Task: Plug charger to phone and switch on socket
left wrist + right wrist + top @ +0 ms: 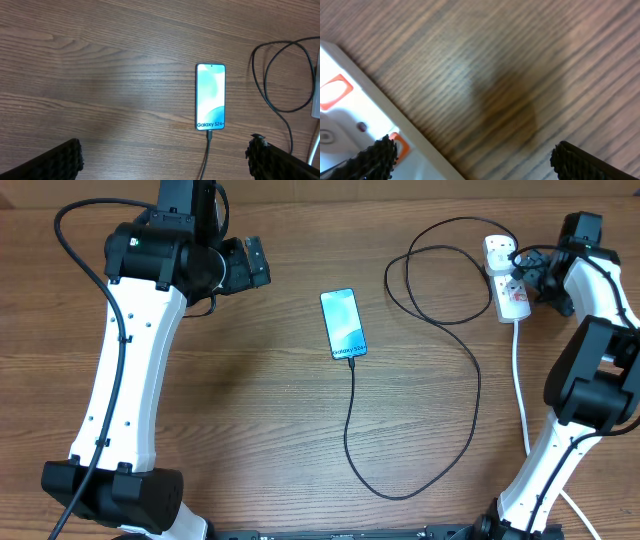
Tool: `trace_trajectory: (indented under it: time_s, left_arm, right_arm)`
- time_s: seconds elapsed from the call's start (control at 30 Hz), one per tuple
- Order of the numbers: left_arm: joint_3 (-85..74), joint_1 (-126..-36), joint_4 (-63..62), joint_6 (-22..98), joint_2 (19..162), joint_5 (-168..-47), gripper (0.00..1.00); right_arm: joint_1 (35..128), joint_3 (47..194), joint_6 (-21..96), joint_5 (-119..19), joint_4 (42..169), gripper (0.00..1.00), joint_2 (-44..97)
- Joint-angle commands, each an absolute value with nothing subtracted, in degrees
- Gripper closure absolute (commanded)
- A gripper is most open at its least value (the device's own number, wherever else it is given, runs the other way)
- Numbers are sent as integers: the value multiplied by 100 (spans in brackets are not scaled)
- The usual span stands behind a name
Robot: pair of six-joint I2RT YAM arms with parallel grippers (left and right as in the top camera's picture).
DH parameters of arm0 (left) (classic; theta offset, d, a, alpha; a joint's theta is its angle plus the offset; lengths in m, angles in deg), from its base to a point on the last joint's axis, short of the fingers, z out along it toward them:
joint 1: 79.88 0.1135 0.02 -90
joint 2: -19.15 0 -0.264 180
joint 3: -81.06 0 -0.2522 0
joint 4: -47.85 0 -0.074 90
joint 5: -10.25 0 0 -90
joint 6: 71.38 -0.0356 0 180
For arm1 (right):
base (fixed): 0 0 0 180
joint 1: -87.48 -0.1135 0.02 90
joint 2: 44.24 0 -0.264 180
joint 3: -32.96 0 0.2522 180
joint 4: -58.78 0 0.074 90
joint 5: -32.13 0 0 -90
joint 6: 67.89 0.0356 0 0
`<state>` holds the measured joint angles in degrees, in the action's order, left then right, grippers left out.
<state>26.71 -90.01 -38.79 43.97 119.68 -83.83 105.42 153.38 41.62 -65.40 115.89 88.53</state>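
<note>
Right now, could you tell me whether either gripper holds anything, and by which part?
Nothing is held. The left gripper is open near the phone; the right gripper is open by the socket; both are empty.

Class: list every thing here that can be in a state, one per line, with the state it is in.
phone: flat, face up, screen lit.
charger: tip looks plugged into the phone's bottom edge; other end reaches the socket, seating unclear.
socket: switch position cannot be told.
left gripper: open, empty.
right gripper: open, empty, over the socket.
</note>
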Motion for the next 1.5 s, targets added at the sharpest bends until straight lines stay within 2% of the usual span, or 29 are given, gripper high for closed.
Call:
trace_trajectory:
  time_s: [0.0,0.33,1.0,1.2,1.47]
  left_arm:
    - [2706,-9041,-3879,4458,11964,-8429,0]
    - [2706,-9041,-3884,4458,11964,-8429,0]
    - [2706,-9041,-3877,4456,11964,-8427,0]
    - [2706,-9041,-3908,4451,11964,-8424,0]
    - [2706,-9041,-3866,4440,11964,-8424,0]
  right_arm:
    - [10439,15469,4183,-6512,11546,0,8836]
    - [10426,15469,4175,-6494,11674,0,8845]
    - [10426,15469,3960,-5508,11729,0,8855]
    - [10526,15567,4251,-6057,11775,0,8853]
    - [10787,15952,4376,-5904,12118,0,8853]
